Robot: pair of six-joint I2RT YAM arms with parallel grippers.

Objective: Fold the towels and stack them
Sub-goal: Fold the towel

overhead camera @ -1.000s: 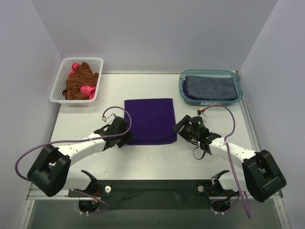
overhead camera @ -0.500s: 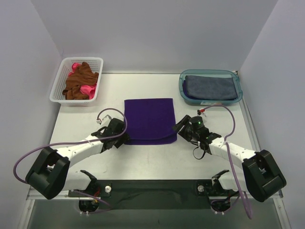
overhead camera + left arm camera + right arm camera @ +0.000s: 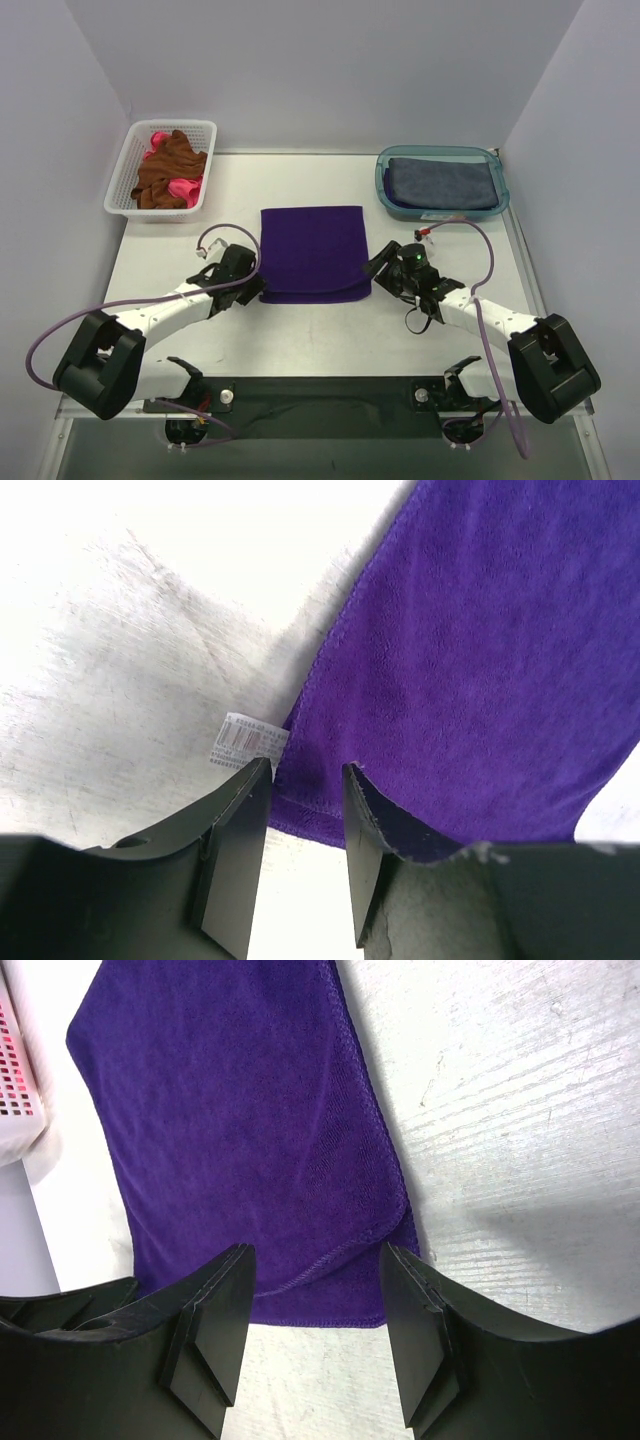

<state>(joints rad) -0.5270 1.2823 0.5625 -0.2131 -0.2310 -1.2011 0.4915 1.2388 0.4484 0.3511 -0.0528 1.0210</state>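
A deep purple towel (image 3: pixel 312 250) lies folded in the middle of the table, its near edge doubled over. My left gripper (image 3: pixel 258 286) sits low at its near left corner. In the left wrist view the purple towel (image 3: pixel 480 660) has its hem between the tips of my left gripper (image 3: pixel 305 780), whose jaws stand a narrow gap apart with bare table showing between them. My right gripper (image 3: pixel 373 268) is at the near right corner, open. In the right wrist view that corner of the purple towel (image 3: pixel 230 1120) lies just ahead of my right gripper (image 3: pixel 315 1265).
A teal tub (image 3: pixel 381 178) at the back right holds a folded blue-grey towel (image 3: pixel 443 183). A white lattice basket (image 3: pixel 119 192) at the back left holds crumpled rust-brown (image 3: pixel 165 170) and pink (image 3: pixel 184 188) towels. A white care tag (image 3: pixel 245 742) sticks out at the purple towel's left corner.
My left gripper has shifted a little left along the towel's near left corner, and its jaws have narrowed. The right arm and the towels have not moved.
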